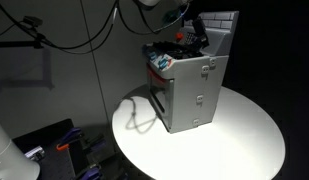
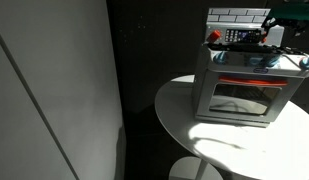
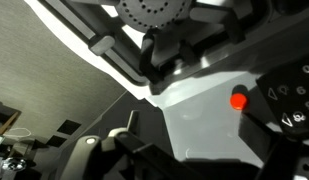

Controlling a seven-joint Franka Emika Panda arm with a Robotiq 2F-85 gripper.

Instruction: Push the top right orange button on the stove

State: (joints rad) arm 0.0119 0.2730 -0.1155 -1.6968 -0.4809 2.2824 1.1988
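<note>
stove [image 1: 194, 95] top mostly in view; jaws unclear

I count one stove [image 1: 194, 95], one round white table [image 1: 244, 140], and, in the wrist view, one orange button [image 3: 238, 99].

In an exterior view the arm [image 1: 147, 4] appears only as a white, rounded shell above the stove [image 1: 189, 90], cut off by the top edge. Between that shell and the stove's top, the gripper [image 1: 197, 38] is a black, blocky mass, and its fingers are too small to make out. In an exterior view the gripper [image 2: 281, 30] is again dark over the stove's top, with a small greenish patch on the side away from the stove. In the wrist view the stove's top is grey metal with dark, rounded grate bars. A round disc [image 3: 149, 12] dotted with small holes sits under the grate.
</note>
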